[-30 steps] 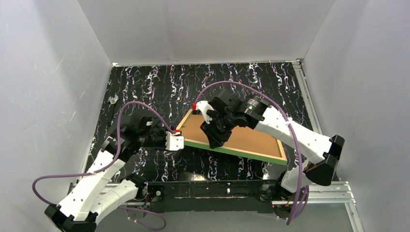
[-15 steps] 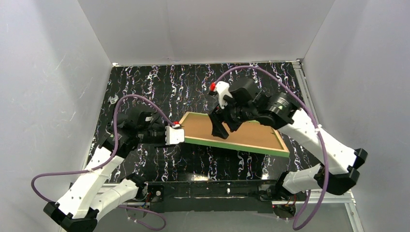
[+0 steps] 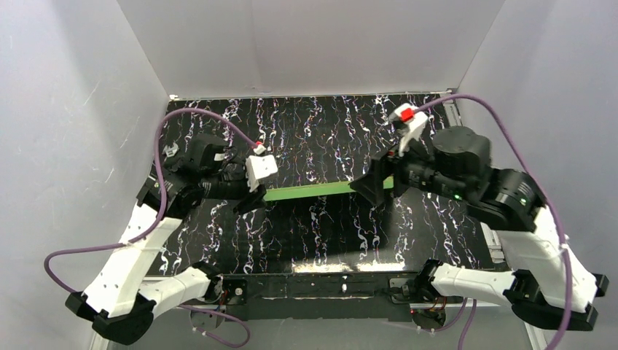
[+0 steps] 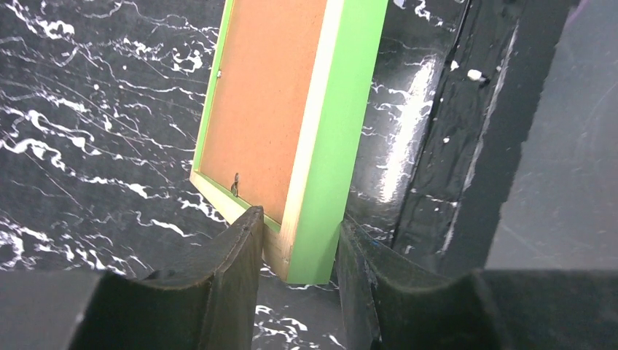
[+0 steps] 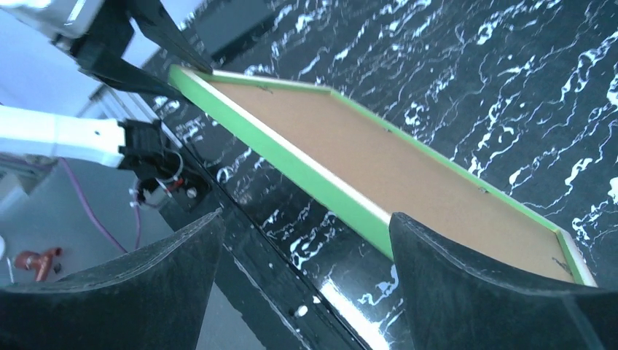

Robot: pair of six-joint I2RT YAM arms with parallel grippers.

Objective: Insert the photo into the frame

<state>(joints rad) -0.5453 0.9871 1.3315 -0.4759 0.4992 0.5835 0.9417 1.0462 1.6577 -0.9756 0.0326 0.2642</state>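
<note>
the frame (image 3: 328, 189) sits near the middle of the black white-veined table (image 3: 306, 131), turned up on edge so that from above only its thin bright green side shows, a narrow strip running left to right between the two arms. from the wrist views its back is exposed: a brown backing board (image 4: 270, 95) fills the opening, bordered by the pale wood-coloured rear edge and then the green outer face, with a small metal tab (image 4: 235, 184) at the board's short end. whether the lower long edge rests on the table or hangs just above it cannot be told. the left gripper (image 4: 299, 233) is clamped on the frame's left end at a corner, one of its dark fingers (image 4: 233, 270) pressed to the board side and the other to the green face, the jaws narrowed to the frame's thickness. the right gripper (image 5: 306, 219) stands at the frame's right end with its fingers (image 5: 452, 270) spread wide, nothing pinched between them; the frame's green edge runs close by one finger, and contact there cannot be confirmed. purple cables (image 3: 182, 117) loop over both arms, and plain white walls (image 3: 306, 44) enclose the table on three sides.
</note>
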